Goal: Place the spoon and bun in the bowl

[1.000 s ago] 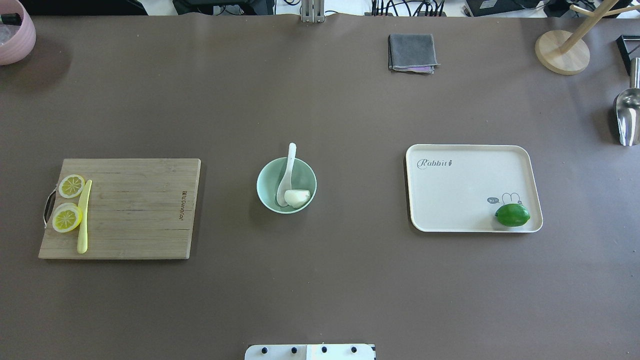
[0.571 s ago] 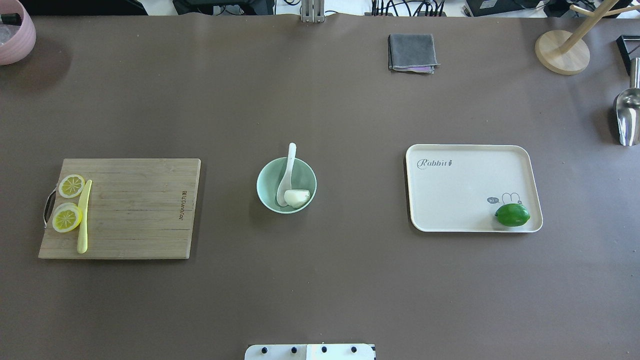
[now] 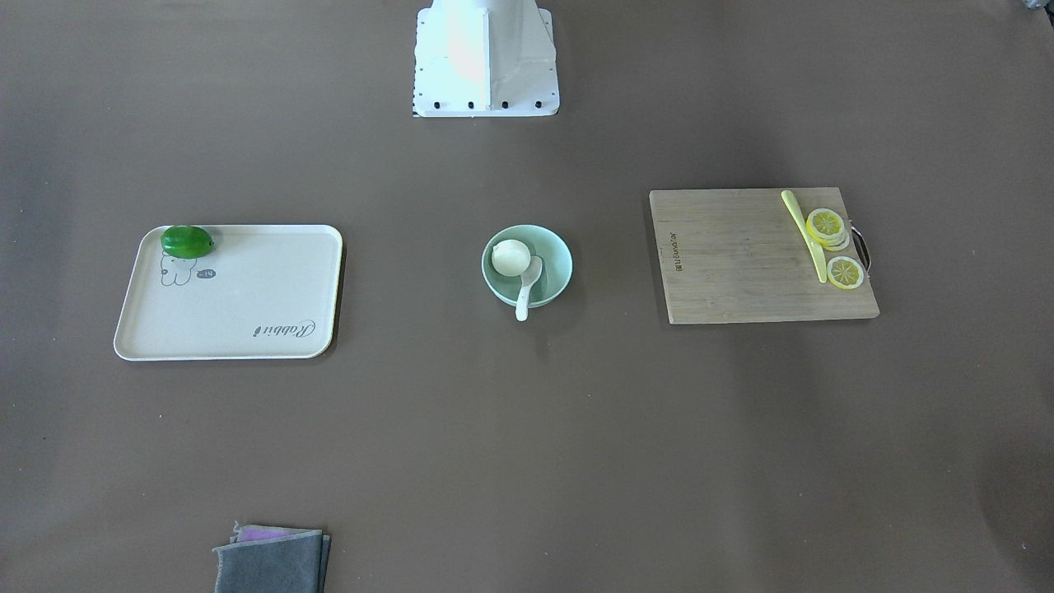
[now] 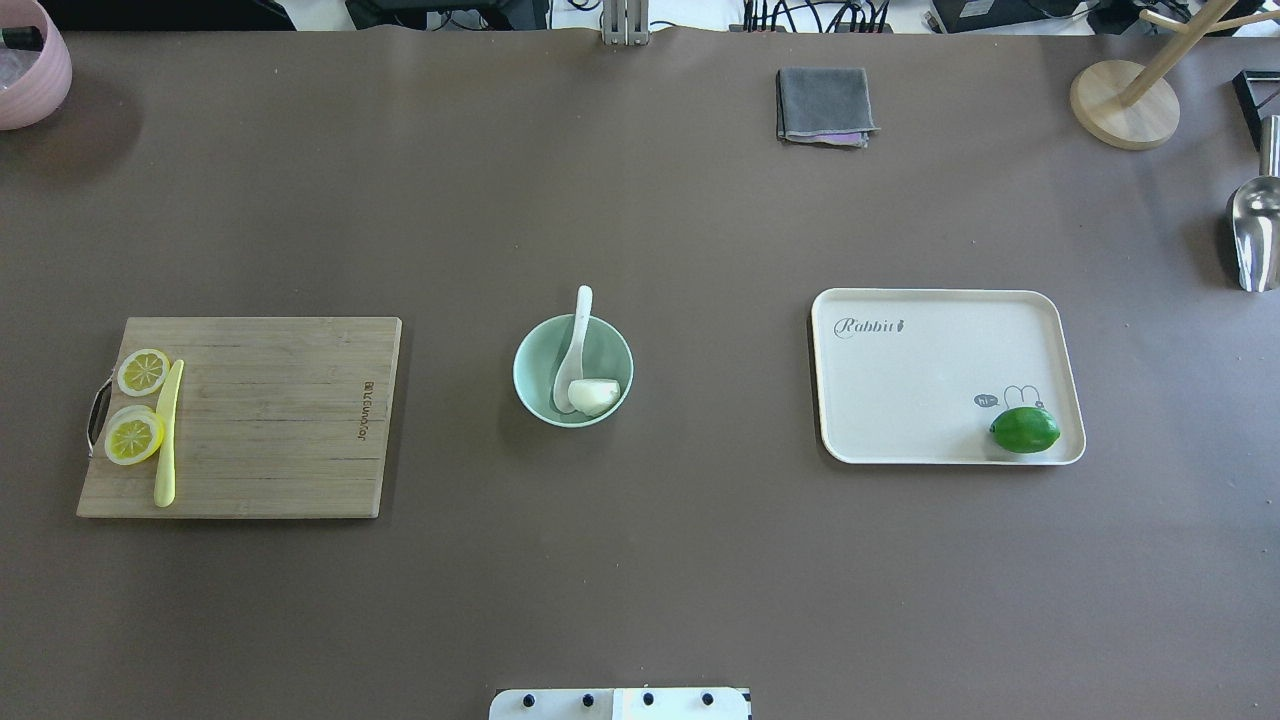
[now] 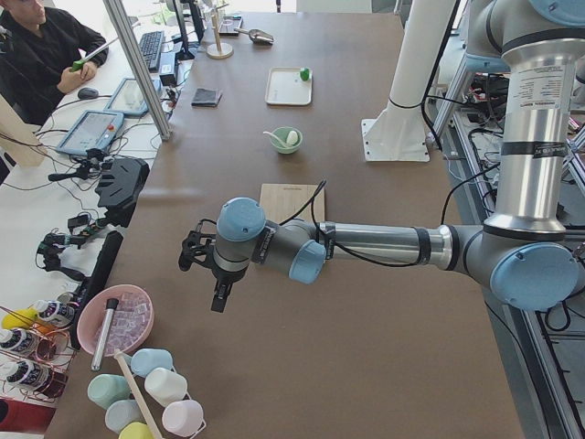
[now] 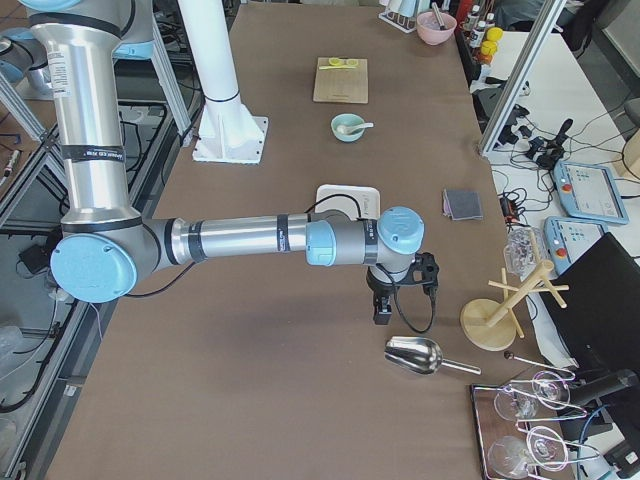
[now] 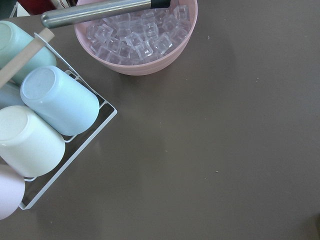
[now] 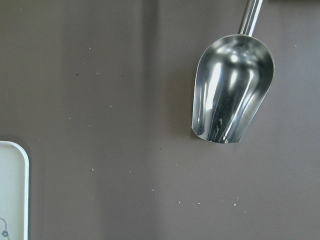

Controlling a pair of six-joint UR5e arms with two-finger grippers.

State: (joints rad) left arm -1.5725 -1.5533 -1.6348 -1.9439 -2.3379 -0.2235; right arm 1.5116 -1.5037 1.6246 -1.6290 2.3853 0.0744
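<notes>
The mint-green bowl (image 4: 522,372) stands at the table's middle, also in the front view (image 3: 557,262). The white spoon (image 4: 580,322) lies in it, scoop down inside and handle leaning over the far rim. The white bun (image 4: 596,395) sits in the bowl beside the scoop; it also shows in the front view (image 3: 510,257). Both grippers show only in the side views. My left gripper (image 5: 219,294) hangs over the table far to the left, near the pink ice bowl. My right gripper (image 6: 383,308) hangs far to the right, near the metal scoop. I cannot tell whether either is open or shut.
A wooden cutting board (image 4: 280,430) with lemon slices (image 4: 135,435) and a yellow knife (image 4: 166,440) lies left. A cream tray (image 4: 930,370) holds a lime (image 4: 1024,429) at right. A grey cloth (image 4: 823,105), wooden stand (image 4: 1120,105), metal scoop (image 8: 232,90), pink ice bowl (image 7: 140,55) and cup rack (image 7: 55,130) sit at the edges.
</notes>
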